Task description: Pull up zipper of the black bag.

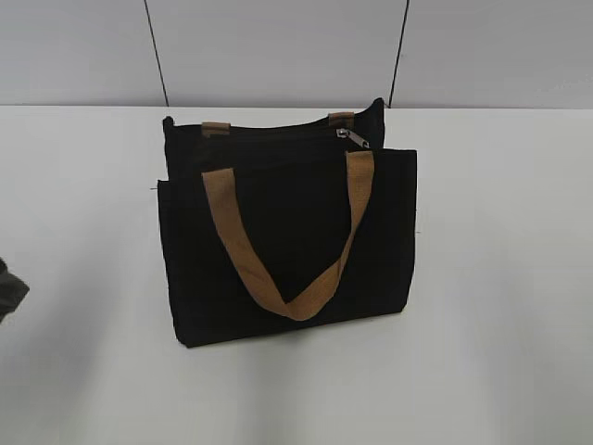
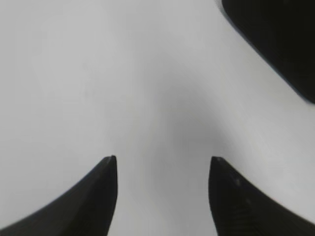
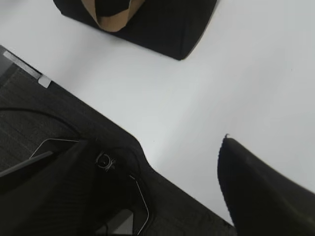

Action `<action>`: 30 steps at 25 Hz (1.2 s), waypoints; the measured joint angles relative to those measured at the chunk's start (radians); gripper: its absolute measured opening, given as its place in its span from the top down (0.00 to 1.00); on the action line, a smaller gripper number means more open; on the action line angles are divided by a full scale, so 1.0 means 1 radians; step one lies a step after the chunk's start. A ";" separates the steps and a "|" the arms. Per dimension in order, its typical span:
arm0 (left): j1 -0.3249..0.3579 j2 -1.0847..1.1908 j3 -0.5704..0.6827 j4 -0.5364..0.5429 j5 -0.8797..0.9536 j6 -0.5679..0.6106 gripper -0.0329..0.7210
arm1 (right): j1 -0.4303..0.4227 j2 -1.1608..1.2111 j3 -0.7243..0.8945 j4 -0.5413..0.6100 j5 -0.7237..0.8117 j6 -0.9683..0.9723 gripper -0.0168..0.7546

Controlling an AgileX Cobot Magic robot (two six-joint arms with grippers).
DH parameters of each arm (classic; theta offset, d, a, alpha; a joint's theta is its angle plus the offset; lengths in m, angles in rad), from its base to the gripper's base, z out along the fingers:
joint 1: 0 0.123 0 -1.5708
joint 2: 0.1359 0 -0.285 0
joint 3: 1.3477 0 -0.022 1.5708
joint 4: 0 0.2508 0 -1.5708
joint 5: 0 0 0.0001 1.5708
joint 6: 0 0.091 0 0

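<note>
The black bag [image 1: 287, 241] stands upright in the middle of the white table, its front tan strap handle [image 1: 278, 278] hanging down in a V. The zipper runs along its top edge, with the small silver pull tab [image 1: 357, 139] near the right end. My left gripper [image 2: 163, 158] is open and empty over bare table, with a corner of the bag [image 2: 280, 39] at the upper right of the left wrist view. My right gripper [image 3: 157, 140] is open and empty above the table's front edge, and the bag's lower part [image 3: 157, 24] is far ahead.
The white table [image 1: 500, 278] meets a grey panelled wall [image 1: 278, 46] behind the bag. A dark part of my left arm [image 1: 11, 287] shows at the left edge. Below the table edge [image 3: 98, 108] lies dark floor with cables [image 3: 106, 161].
</note>
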State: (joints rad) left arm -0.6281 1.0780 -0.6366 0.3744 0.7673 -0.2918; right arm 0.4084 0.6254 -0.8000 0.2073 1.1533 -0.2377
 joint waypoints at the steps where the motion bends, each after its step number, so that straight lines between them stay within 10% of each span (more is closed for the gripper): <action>1: 0.000 -0.047 -0.012 -0.097 0.040 0.066 0.35 | 0.000 -0.012 0.000 -0.003 0.016 0.000 0.21; 6: -0.003 -0.363 -0.058 -0.347 0.207 0.292 0.33 | 0.000 -0.090 0.000 -0.031 0.056 0.001 0.21; 17: -0.003 -0.856 0.083 -0.395 0.314 0.318 0.33 | 0.000 -0.317 0.283 -0.079 0.045 0.009 0.21; 30: -0.003 -0.893 0.097 -0.389 0.300 0.322 0.38 | 0.000 -0.336 0.333 -0.121 -0.057 0.015 0.21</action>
State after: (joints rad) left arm -0.6311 0.1847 -0.5400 -0.0146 1.0678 0.0303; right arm 0.4084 0.2890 -0.4667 0.0865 1.0961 -0.2223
